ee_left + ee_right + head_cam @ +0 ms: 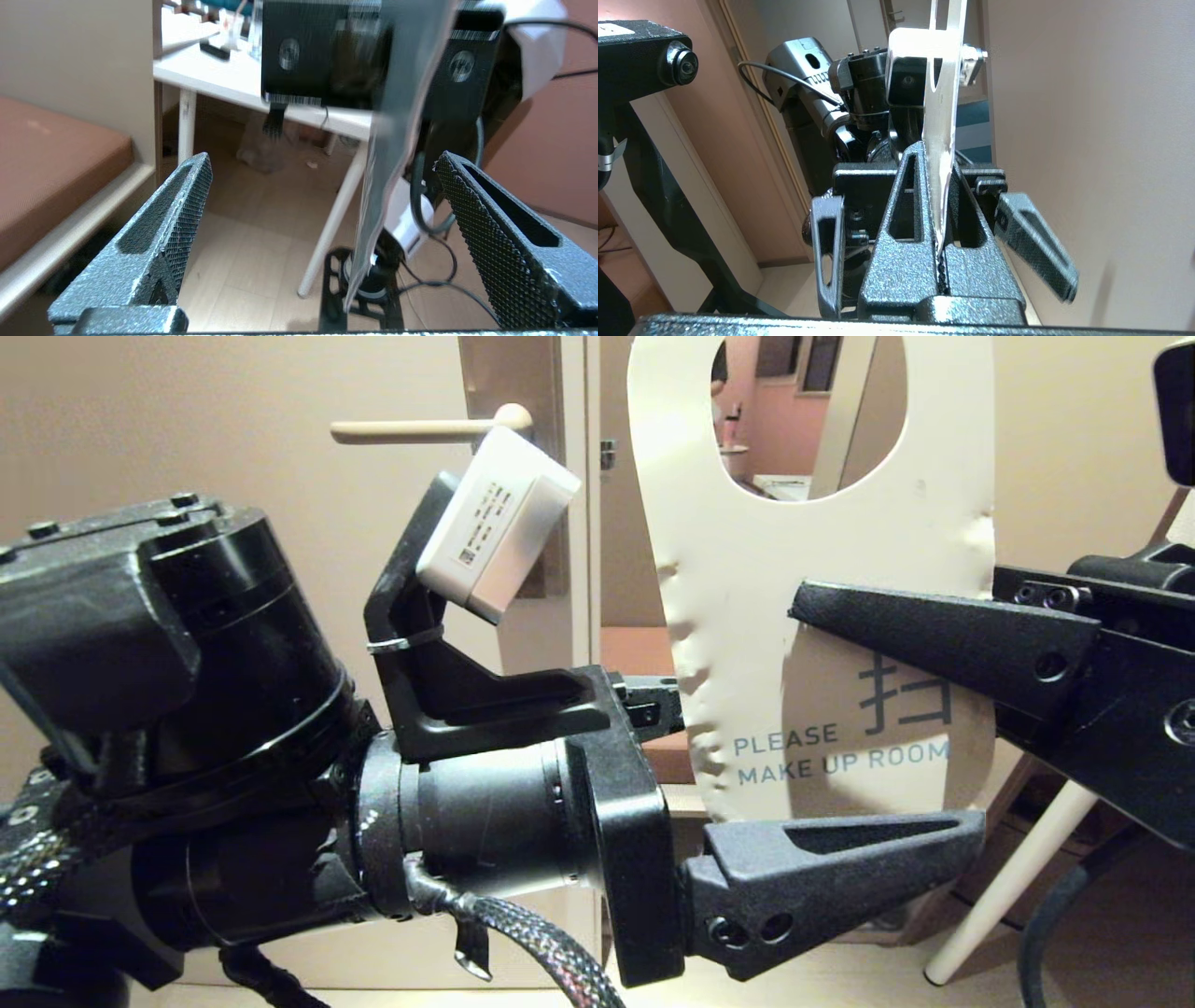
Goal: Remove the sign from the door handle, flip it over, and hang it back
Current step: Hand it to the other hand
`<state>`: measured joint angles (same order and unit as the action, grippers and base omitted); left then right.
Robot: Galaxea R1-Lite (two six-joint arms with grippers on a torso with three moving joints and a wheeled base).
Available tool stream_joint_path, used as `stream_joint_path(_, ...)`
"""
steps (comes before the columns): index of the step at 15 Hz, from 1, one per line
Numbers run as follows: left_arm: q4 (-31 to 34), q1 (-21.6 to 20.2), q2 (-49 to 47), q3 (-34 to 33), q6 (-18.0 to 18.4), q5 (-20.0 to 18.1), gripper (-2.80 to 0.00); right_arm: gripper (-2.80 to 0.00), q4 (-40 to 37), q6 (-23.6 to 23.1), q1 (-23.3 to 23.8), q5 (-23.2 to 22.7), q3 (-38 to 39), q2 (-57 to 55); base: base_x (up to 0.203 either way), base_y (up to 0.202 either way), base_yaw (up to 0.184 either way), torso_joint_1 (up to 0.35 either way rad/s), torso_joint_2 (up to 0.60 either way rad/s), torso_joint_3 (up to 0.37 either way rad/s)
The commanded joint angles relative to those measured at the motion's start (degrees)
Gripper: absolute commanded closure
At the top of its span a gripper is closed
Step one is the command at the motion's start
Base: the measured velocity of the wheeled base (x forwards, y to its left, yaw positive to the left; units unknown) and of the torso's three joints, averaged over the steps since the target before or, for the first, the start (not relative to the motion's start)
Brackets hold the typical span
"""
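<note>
Sign: flat cream card-like door hanger point(822, 588), matt face, edges dented and crinkled beside the right gripper's point(941, 196) clamped fingers.
Gripper fingers: black plastic wedges point(182, 219), rough speckled finish, cross-hatched pads.
Door handle: slim cream-beige lever point(420, 429), smooth, matt.
Cable: black braided sleeve point(551, 943).

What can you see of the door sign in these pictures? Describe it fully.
The sign is a thin, flat cream card with a large hole near its top and grey-blue print: a Chinese character and "PLEASE MAKE UP ROOM". Its edges look dented. It hangs upright, off the handle, pinched by the shut right claw. The open left claw straddles it.
</note>
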<state>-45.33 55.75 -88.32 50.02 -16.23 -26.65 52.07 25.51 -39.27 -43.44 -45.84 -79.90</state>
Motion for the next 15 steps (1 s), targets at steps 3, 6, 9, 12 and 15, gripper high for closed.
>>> stream_joint_path(3,-4.3,0.2,-1.7,-0.1,-0.3,0.1,-2.8,0.0,0.4,0.1,0.0,-0.1,0.1,-0.2,0.0,0.0,0.0,0.0,0.0,0.0)
stream_joint_path(6,-4.6,0.2,-1.5,-0.2,-1.3,0.2,-2.8,0.0,3.8,0.2,0.0,0.9,1.3,-0.9,0.0,0.0,0.0,0.0,0.0,0.0)
stream_joint_path(9,-4.8,0.2,-1.7,-0.4,-1.2,0.4,-2.8,0.0,4.3,0.3,0.0,1.0,1.6,-1.0,0.0,0.0,0.0,0.0,0.0,0.0)
stream_joint_path(12,-6.8,0.2,-2.6,-0.4,-1.2,0.5,-2.8,0.0,4.3,0.3,0.0,1.0,1.6,-1.0,0.0,0.0,0.0,0.0,0.0,0.0)
stream_joint_path(15,-9.2,0.2,-3.6,-0.4,-1.2,0.5,-2.8,0.0,4.3,0.3,0.0,1.0,1.6,-1.0,0.0,0.0,0.0,0.0,0.0,0.0)
